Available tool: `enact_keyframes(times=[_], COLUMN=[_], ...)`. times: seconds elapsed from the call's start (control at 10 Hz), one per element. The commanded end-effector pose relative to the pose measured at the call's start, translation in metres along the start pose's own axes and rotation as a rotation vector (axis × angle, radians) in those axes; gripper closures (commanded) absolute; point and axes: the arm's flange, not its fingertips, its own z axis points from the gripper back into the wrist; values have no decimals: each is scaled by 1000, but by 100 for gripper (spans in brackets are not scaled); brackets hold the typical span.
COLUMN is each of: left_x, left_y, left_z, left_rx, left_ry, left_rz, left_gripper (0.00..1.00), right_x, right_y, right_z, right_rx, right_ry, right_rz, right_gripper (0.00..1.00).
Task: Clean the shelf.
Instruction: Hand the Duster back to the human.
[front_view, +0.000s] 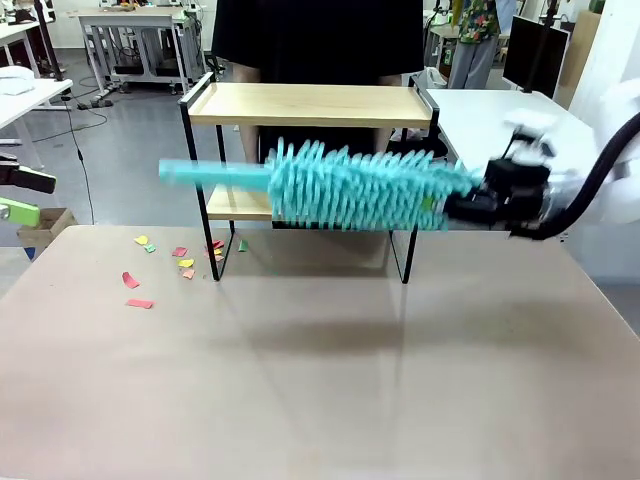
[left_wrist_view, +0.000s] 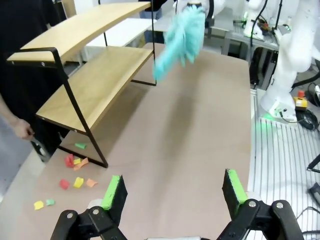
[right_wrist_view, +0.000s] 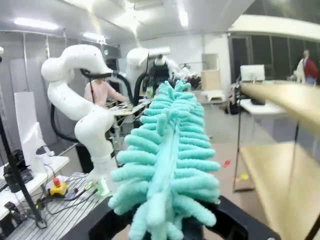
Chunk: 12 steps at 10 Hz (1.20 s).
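Front view: the right gripper (front_view: 470, 205) pinches a teal duster (front_view: 350, 185) held level in front of the shelf (front_view: 310, 105) at the table's far edge; a careless swing may knock the shelf.
Left wrist view: the left gripper (left_wrist_view: 172, 192) hangs with fingers spread, holding nothing; paper scraps (left_wrist_view: 75, 165) by the shelf leg may scatter further.
Right wrist view: the duster's fronds hide the fingers; a loose hold may drop it.

Coloured paper scraps (front_view: 160, 262) (perhaps confetti) on table (front_view: 320, 380)

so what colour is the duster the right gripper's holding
Turquoise duster; clearest in the front view.

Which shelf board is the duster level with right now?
The lower board; the teal duster in the right gripper hangs before it, well below the upper board.
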Motion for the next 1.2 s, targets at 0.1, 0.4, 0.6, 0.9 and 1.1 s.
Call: enact_keyframes(times=[0.1,0.4,0.6,0.9,1.1], left_x=[1,1,1,1,1], left_y=[2,2,2,2,2], left_z=[1,1,1,1,1], left_rx=[-3,-3,-3,-3,-3], left_ry=[-24,-24,-24,-24,-24], left_rz=[-12,-12,-12,-12,-12], left_gripper=[0,0,0,0,0], right_x=[104,165,175,160,142], right_y=[37,45,52,61,60], right_z=[16,68,108,162,188], right_rx=[-188,-532,-776,-1137,-1250], right_ry=[-35,-96,-182,-195,-174], right_rz=[150,234,269,262,217], right_gripper=[84,84,84,84,84])
